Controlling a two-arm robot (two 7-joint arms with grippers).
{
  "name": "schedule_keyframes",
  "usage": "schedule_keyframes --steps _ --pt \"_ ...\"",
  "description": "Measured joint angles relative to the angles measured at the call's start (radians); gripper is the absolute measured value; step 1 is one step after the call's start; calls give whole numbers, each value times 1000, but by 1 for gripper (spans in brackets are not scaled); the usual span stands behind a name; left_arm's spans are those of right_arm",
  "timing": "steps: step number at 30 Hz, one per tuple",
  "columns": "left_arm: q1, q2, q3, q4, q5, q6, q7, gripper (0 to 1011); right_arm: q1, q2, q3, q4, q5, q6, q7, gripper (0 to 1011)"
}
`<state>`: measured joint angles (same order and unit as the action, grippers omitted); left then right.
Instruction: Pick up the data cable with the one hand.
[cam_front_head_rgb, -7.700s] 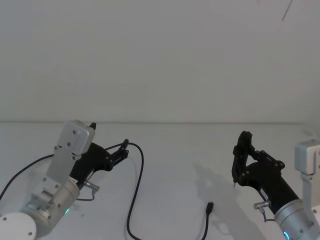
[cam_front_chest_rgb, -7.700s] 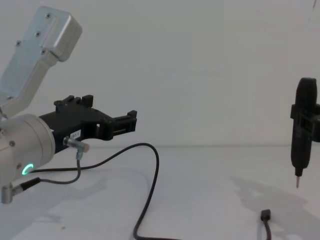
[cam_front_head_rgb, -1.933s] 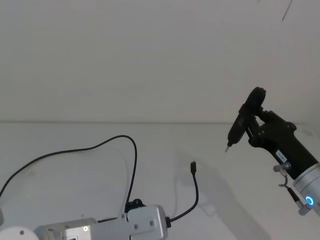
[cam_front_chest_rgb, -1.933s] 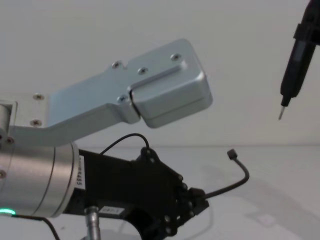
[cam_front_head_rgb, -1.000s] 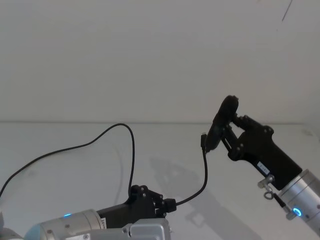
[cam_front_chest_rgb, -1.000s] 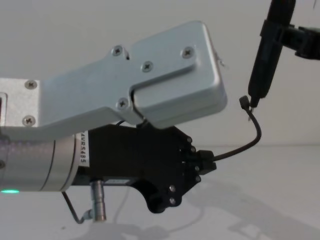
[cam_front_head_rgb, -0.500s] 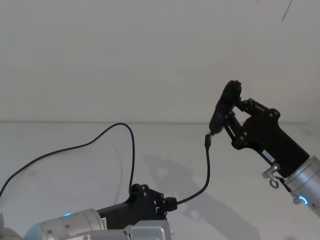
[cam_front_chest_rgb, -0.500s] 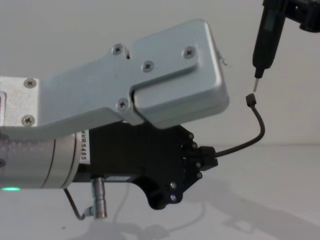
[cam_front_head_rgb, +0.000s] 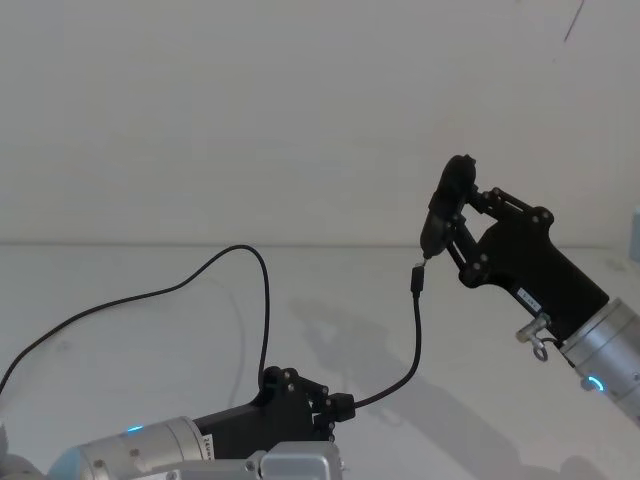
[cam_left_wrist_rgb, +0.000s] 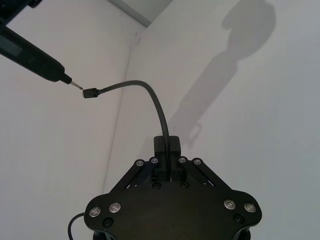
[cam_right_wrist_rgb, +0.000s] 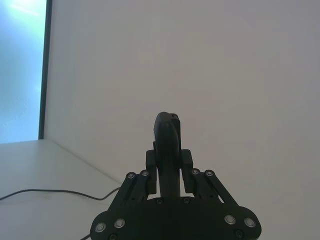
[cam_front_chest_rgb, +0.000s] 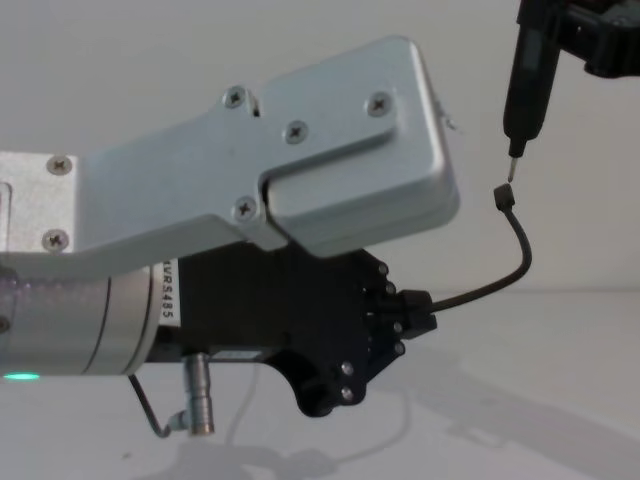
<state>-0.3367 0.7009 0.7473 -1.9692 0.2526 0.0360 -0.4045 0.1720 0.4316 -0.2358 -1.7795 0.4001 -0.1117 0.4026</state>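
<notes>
The left hand (cam_front_head_rgb: 338, 407) sits low over the white surface (cam_front_head_rgb: 150, 330), its short black fingers (cam_left_wrist_rgb: 166, 146) pressed together on the data cable (cam_front_head_rgb: 415, 345), which passes between them. In the chest view the boxy silver arm link covers much of this hand and the cable behind it. From the grip, the thin, flexible cable curves up and away to its small blocky plug (cam_front_chest_rgb: 504, 198), which hangs in the air above the hand. The cable's other length loops back over the surface behind the hand and runs off the head view's left edge. A short grey wire with a silver metal plug (cam_front_chest_rgb: 198, 395) hangs under the left wrist. Just above the cable's plug is the metal tip of a slim black pen-like tool (cam_front_chest_rgb: 530, 75), nearly touching it; whether they meet is hard to tell. The right hand (cam_right_wrist_rgb: 169, 165) is clamped on this tool, its upper part cut off in the chest view.
</notes>
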Motion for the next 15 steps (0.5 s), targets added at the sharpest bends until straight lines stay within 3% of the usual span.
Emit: schedule_keyframes --steps 15 --pt "0 0 0 0 2 -1 1 41 38 -21 -1 66 -34 -39 -1 284"
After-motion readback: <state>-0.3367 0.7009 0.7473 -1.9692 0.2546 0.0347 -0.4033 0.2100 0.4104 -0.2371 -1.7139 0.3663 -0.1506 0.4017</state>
